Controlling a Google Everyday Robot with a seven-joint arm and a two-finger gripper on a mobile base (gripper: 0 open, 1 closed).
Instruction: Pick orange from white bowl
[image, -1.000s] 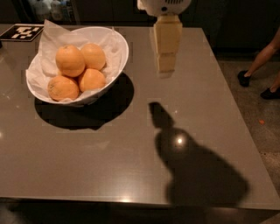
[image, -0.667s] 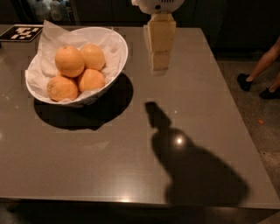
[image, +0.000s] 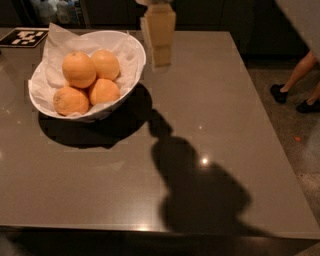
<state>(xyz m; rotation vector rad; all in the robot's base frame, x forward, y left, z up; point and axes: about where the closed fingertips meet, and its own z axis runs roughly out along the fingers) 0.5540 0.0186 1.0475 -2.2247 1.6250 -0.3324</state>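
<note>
A wide glossy white bowl (image: 127, 82) lined with crumpled white paper stands at the back left of the grey table. It holds several oranges; the nearest-top one (image: 79, 69) sits highest. My gripper (image: 159, 57) hangs from the top edge of the camera view, just right of the bowl's rim and above the table, with its cream-coloured fingers (image: 161, 35) pointing down. It holds nothing that I can see.
A black-and-white marker tag (image: 24, 37) lies at the table's back left corner. A person's legs and dark shoes (image: 287, 94) stand on the floor to the right. The arm's shadow falls across the table's middle and front.
My gripper has moved left, from right of the bowl to right beside its rim. The bowl and oranges have not moved.
</note>
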